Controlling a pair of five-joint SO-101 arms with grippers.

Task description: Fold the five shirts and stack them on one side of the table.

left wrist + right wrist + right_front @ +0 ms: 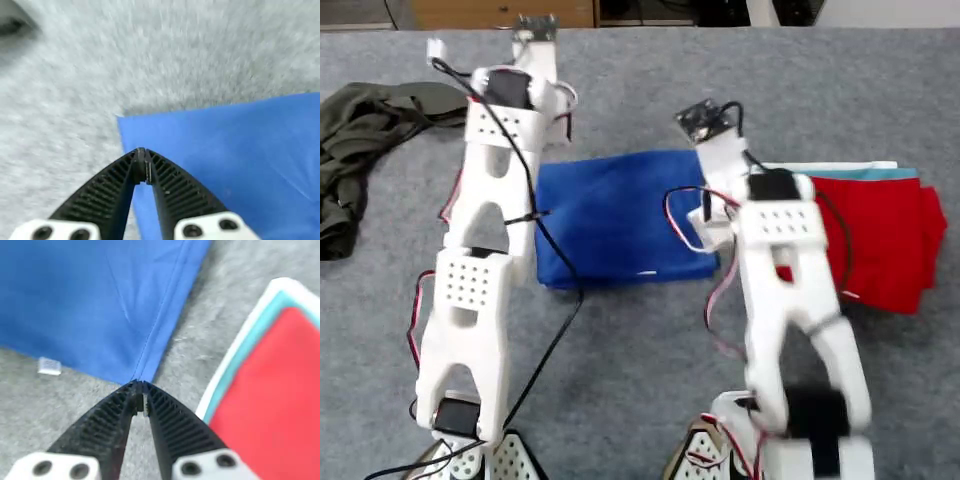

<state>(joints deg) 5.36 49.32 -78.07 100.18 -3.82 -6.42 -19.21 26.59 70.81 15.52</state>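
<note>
Your left gripper (141, 167) has its ribbed fingers pressed together at the tips. It sits right at a corner of the blue shirt (225, 150), with the gray table (75, 75) beyond that edge. Your right gripper (140, 397) is pressed together too, its tips hovering above the point where a stitched seam of the blue shirt (90, 305) meets the edge. No fabric is nipped between those tips.

From the high view, the blue shirt (620, 215) lies folded flat as a rectangle at the middle of the table (630, 380), between your two arms. The left arm runs along its 9 o'clock side and the right arm crosses its 3 o'clock side.

At 3 o'clock on the table you have a folded red shirt (885, 235) on top of a stack. At 10 o'clock a dark green shirt (360, 140) lies crumpled, well apart from the rest.

The right wrist view gives you what the high view barely hints at: under the red shirt (270, 390) are a teal layer (245, 355) and a white layer (221, 372), their edges stepped out. A strip of bare table separates the stack from the blue shirt. It also shows a small white tag (49, 366) at the blue shirt's edge.
</note>
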